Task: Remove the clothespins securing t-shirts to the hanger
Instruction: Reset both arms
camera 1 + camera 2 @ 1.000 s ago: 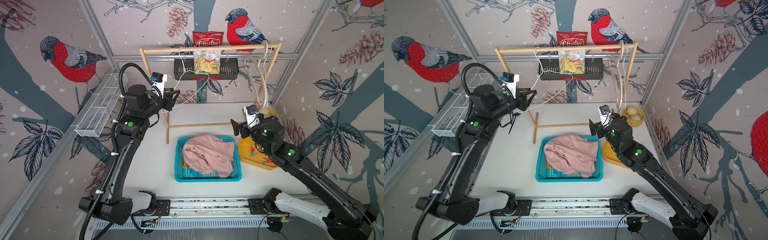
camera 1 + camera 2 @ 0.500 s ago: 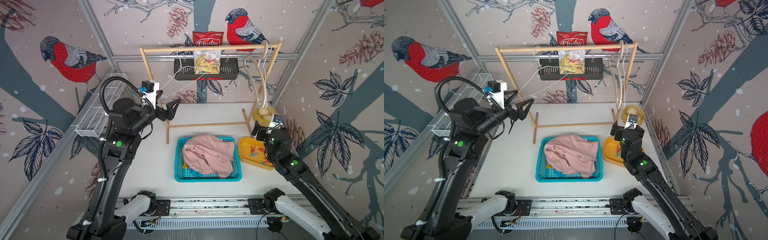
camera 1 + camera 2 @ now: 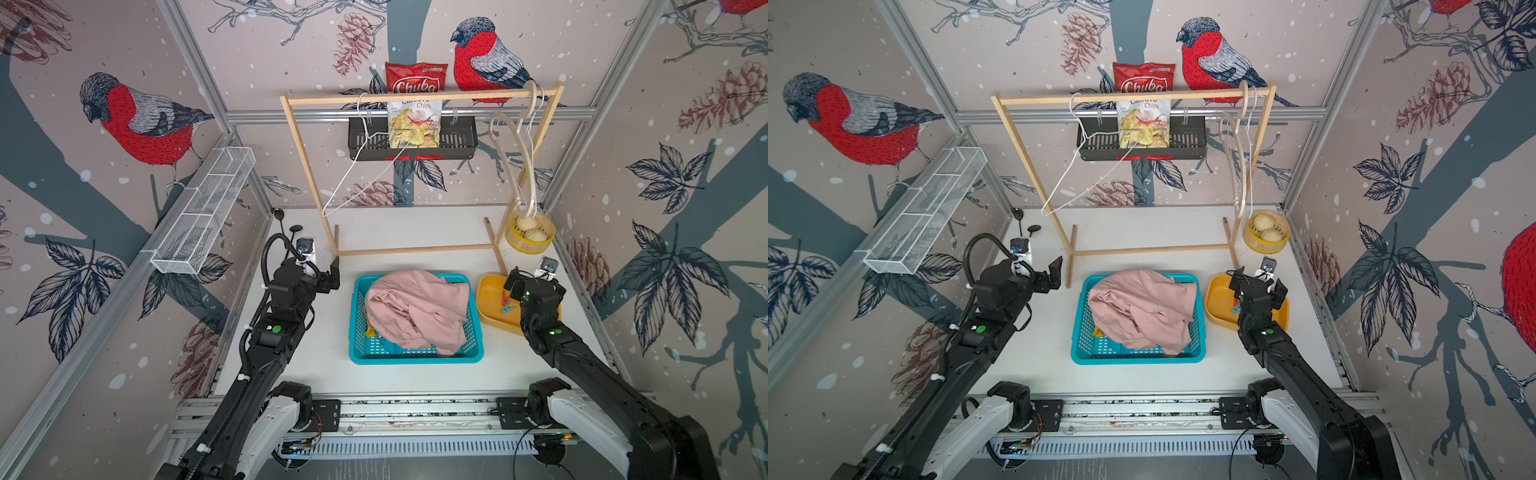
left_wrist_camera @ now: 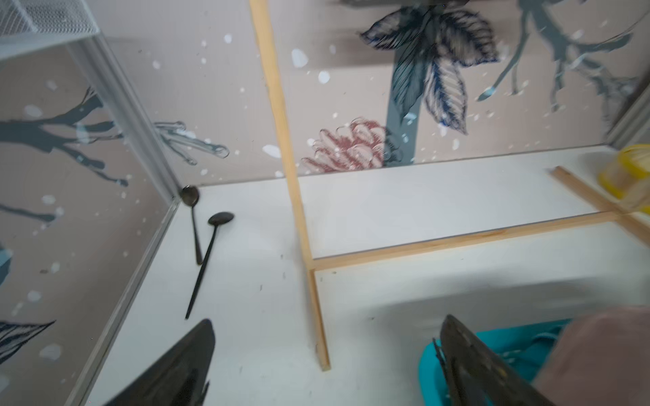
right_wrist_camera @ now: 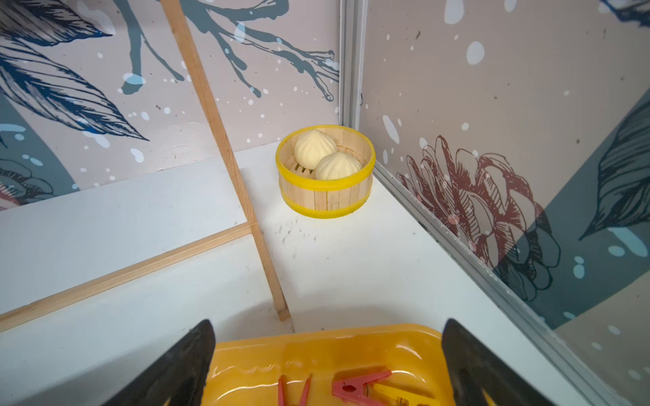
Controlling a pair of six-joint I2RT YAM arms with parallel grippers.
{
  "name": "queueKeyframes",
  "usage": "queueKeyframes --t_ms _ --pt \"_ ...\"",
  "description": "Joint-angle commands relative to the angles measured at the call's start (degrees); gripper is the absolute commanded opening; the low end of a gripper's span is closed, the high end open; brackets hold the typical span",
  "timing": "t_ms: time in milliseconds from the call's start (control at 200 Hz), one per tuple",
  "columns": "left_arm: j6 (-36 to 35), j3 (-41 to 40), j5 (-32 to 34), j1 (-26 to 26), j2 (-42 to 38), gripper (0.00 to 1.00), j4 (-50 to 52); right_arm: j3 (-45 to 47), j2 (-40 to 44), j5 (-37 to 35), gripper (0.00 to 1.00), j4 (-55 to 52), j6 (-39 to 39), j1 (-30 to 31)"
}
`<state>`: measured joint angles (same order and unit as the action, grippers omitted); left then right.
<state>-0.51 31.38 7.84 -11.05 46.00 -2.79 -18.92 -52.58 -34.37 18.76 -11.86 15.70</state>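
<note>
A pale pink t-shirt (image 3: 415,309) lies heaped in the teal basket (image 3: 415,357), with a bit of yellow cloth (image 3: 370,331) under it. A bare white wire hanger (image 3: 357,170) hangs on the wooden rack (image 3: 419,96). Red-pink (image 5: 358,386) and yellow (image 5: 399,395) clothespins lie in the yellow tray (image 5: 316,348); in a top view a blue clothespin (image 3: 508,308) shows there too. My left gripper (image 3: 330,276) (image 4: 325,320) is open and empty, well above the table near the basket's left side. Over the tray my right gripper (image 3: 532,284) (image 5: 327,321) is open and empty.
Pale hangers (image 3: 521,166) hang at the rack's right end. A yellow steamer (image 5: 325,175) with two buns stands in the back right corner. Two dark spoons (image 4: 207,253) lie at the back left. A black basket (image 3: 411,141) with a chips bag hangs from the metal rail on the back wall. A wire shelf (image 3: 203,216) is on the left wall.
My left arm came down from the white hanger toward the basket's left side, and its jaws opened. My right arm drew back to the right, over the yellow tray.
</note>
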Motion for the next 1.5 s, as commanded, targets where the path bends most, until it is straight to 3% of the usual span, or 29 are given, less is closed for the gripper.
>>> queueKeyframes --t_ms 0,105,295,580,650,805,855,910,971,1246,1336,1496 --pt "-1.64 -8.87 10.48 1.13 0.38 0.97 -21.33 2.70 -1.96 -0.06 1.00 15.01 2.40 -0.50" --pt "2.15 -15.16 4.14 6.83 2.48 0.97 -33.00 6.62 -5.08 1.68 1.00 24.68 6.68 -1.30" --pt "4.22 -12.71 -0.78 11.50 13.05 0.98 -32.51 12.65 -11.20 4.43 1.00 41.72 4.27 -4.70" --pt "5.69 -18.21 7.64 11.55 20.50 0.98 -45.05 12.64 -22.94 11.41 1.00 55.66 9.53 -8.65" --pt "4.55 -20.03 8.29 11.55 23.00 0.98 -50.96 11.63 -25.98 12.12 1.00 55.44 7.19 -10.41" --pt "2.87 -20.61 6.38 11.66 27.33 0.98 -57.99 12.46 -35.72 14.44 1.00 67.52 8.56 -10.82" --pt "2.38 -19.33 3.75 11.66 27.80 0.97 -56.60 10.24 -35.35 13.82 1.00 63.19 8.16 -10.86" --pt "3.03 -19.86 0.98 11.57 28.56 0.97 -59.34 5.75 -33.61 12.86 1.00 50.24 5.69 -11.54" --pt "3.85 -20.75 -1.47 11.49 30.10 0.99 -62.94 7.39 -34.13 17.70 1.00 54.59 5.44 -13.83" --pt "0.41 -20.53 -4.64 10.35 42.35 0.99 -75.22 6.52 -33.47 17.29 1.00 51.82 5.51 -13.46" --pt "-0.01 -15.90 -5.59 10.39 40.41 0.99 -62.96 6.52 -33.47 17.24 1.00 51.89 5.53 -13.43" --pt "0.56 -16.09 -3.97 10.35 41.14 0.99 -64.65 6.52 -33.47 17.23 1.00 51.90 5.53 -13.44"
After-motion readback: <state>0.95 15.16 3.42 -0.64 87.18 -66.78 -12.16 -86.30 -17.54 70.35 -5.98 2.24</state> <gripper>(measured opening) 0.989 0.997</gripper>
